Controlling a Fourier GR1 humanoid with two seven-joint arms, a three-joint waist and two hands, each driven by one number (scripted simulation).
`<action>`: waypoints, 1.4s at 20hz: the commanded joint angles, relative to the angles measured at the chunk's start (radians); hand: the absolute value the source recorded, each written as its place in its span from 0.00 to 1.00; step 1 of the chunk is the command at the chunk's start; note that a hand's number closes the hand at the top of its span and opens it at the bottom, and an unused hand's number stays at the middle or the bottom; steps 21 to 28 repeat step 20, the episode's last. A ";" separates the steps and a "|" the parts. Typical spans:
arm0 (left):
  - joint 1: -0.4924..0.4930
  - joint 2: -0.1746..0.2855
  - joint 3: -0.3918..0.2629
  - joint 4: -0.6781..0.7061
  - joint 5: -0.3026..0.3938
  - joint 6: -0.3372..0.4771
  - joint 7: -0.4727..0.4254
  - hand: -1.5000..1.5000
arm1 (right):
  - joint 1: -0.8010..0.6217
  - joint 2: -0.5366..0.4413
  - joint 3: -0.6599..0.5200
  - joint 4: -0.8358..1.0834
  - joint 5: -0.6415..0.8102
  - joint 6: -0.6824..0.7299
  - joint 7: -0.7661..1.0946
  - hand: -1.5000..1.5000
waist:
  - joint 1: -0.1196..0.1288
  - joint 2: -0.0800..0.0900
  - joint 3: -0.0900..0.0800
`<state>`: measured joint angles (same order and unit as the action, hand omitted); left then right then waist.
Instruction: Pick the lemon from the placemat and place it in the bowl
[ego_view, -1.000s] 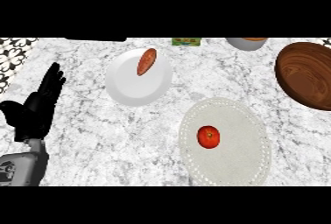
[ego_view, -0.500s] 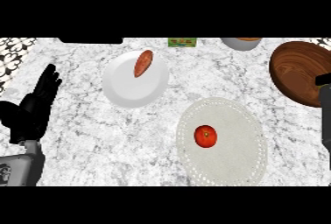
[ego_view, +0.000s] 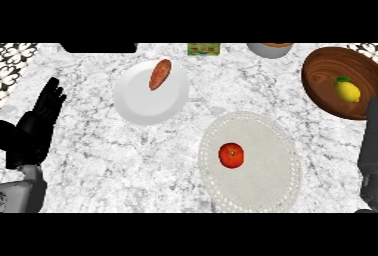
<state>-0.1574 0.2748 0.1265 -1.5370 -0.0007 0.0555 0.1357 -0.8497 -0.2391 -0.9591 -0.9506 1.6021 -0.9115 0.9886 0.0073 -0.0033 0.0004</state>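
Since a second ago a lemon (ego_view: 347, 91) has turned up in the bowl (ego_view: 323, 75), and the right hand (ego_view: 370, 135) has come in along the right edge, its grip impossible to tell. Left hand (ego_view: 37, 127) rests at the left, fingers straight and up. Placing looks done; next, I'd say, the right hand needs to pull clear without nudging the bowl.

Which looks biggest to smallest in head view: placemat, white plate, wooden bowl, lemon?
1. placemat, clearly the largest.
2-3. white plate and wooden bowl: they look alike, and the bowl is partly cut off at the right edge, so no ranking.
4. lemon, lying in the bowl, the smallest.
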 joint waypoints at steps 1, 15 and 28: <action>-0.007 0.017 0.010 0.004 0.003 -0.009 0.019 0.50 | 0.053 0.120 0.017 -0.161 -0.035 -0.237 0.020 0.00 | -0.019 -0.005 0.000; 0.013 0.017 0.027 0.000 0.007 -0.011 0.009 0.50 | 0.554 0.239 0.491 -0.680 -0.219 -0.239 0.210 0.00 | -0.018 -0.015 -0.001; -0.001 0.006 0.027 0.014 0.000 -0.001 -0.004 0.50 | 0.673 0.239 0.653 -0.870 -0.131 -0.205 0.298 0.00 | -0.019 -0.008 -0.002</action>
